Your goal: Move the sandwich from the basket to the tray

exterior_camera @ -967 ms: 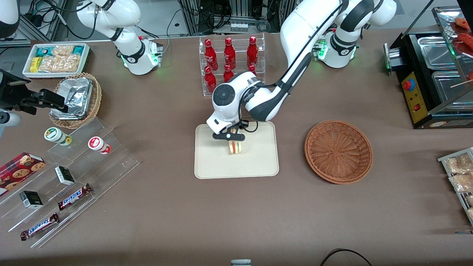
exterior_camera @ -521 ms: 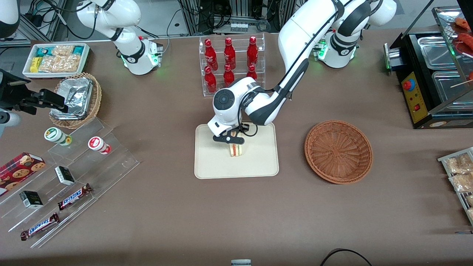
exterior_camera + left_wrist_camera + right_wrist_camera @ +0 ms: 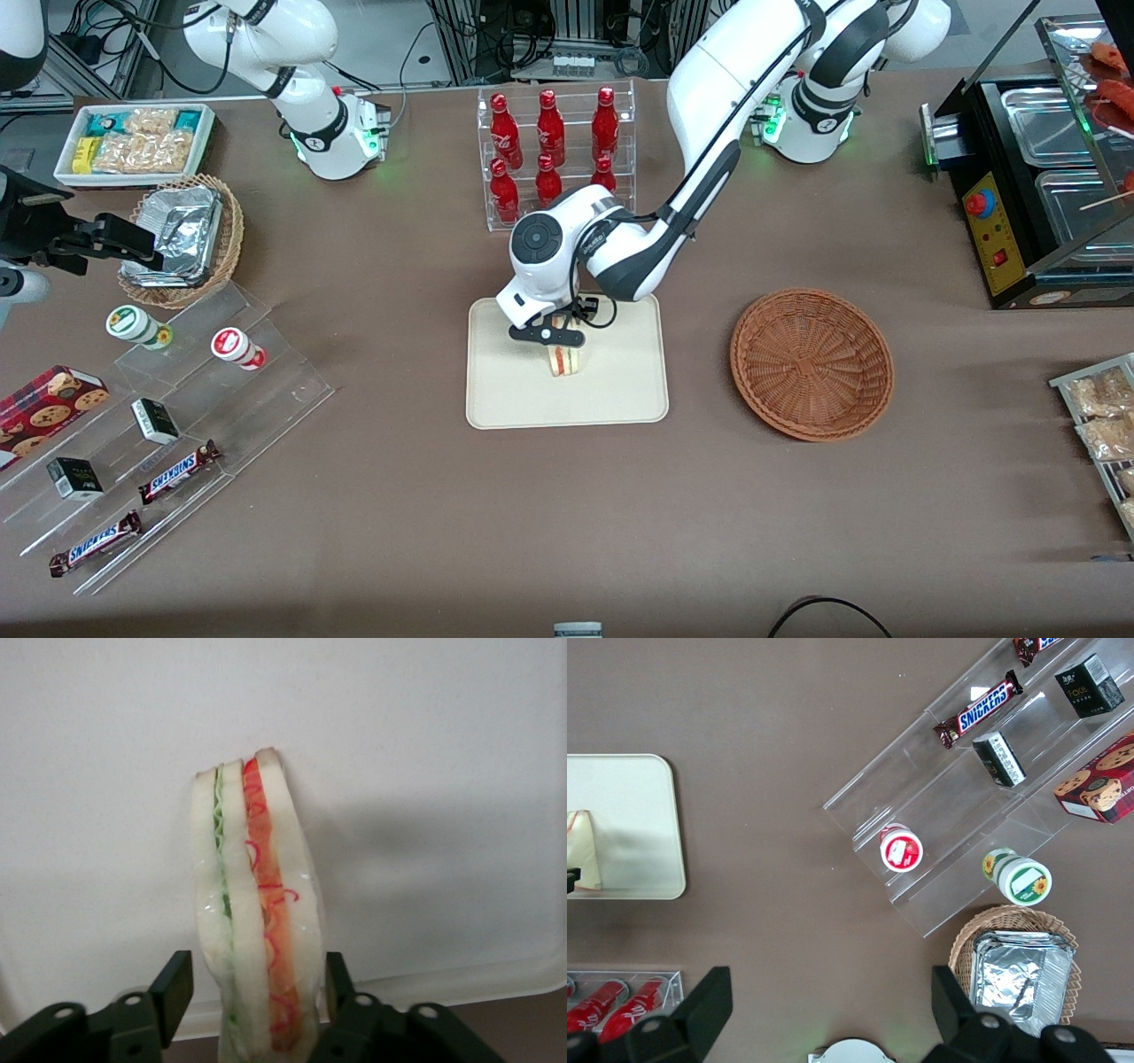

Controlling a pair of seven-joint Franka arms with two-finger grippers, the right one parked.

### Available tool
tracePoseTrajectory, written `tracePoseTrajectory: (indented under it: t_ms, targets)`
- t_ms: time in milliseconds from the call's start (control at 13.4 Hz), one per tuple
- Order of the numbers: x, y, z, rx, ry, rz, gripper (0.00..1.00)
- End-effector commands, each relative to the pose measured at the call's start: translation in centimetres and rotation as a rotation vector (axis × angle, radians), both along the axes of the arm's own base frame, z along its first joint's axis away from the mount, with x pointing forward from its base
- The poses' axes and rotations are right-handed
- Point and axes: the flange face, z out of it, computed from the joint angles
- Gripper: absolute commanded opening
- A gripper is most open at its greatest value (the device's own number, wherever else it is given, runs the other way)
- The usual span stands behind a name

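Note:
The sandwich point(image 3: 565, 360) stands on its edge on the cream tray point(image 3: 514, 394), near the tray's middle. In the left wrist view the sandwich point(image 3: 252, 868) shows white bread with green and red filling against the pale tray point(image 3: 425, 771). My left gripper point(image 3: 558, 341) hangs right over it, fingers point(image 3: 177, 988) on either side with a thin gap at each, so it is open. The reddish-brown basket point(image 3: 811, 363) lies empty toward the working arm's end of the table. The right wrist view catches the sandwich point(image 3: 585, 846) at the picture's edge.
A clear rack of red bottles point(image 3: 554, 151) stands farther from the front camera than the tray. Acrylic steps with snacks point(image 3: 168, 416) and a tan basket of foil packs point(image 3: 182, 239) sit toward the parked arm's end. A black food warmer point(image 3: 1036, 177) stands past the basket.
The gripper came down a little with the sandwich onto the tray during the first half second. Since then it has hardly moved.

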Motion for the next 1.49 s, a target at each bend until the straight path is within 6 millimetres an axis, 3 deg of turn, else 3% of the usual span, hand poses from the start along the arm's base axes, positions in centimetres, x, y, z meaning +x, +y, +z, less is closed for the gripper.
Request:
tracePoseTrajectory:
  t_ms: [0, 149, 298, 446, 669, 744, 967, 1264, 1413]
  targets:
    - [0.8, 0.0, 4.2, -0.025, -0.045, 0.018, 0.99]
    - [0.8, 0.7, 7.5, -0.017, -0.041, 0.036, 0.99]
    - [3.2, 3.9, 12.0, -0.037, -0.029, 0.108, 0.99]
    - [3.6, 6.4, 16.8, -0.043, -0.003, 0.159, 0.99]
    - [5.3, 13.8, 23.7, -0.005, -0.006, 0.252, 0.99]
    - [5.8, 16.4, 25.2, 0.003, -0.012, 0.286, 0.99]
    - [5.7, 21.4, 26.5, 0.041, -0.028, 0.328, 0.99]
    - [6.1, 30.8, 28.4, 0.071, -0.048, 0.317, 0.99]
    - [5.9, 34.5, 29.2, 0.071, -0.050, 0.283, 0.99]
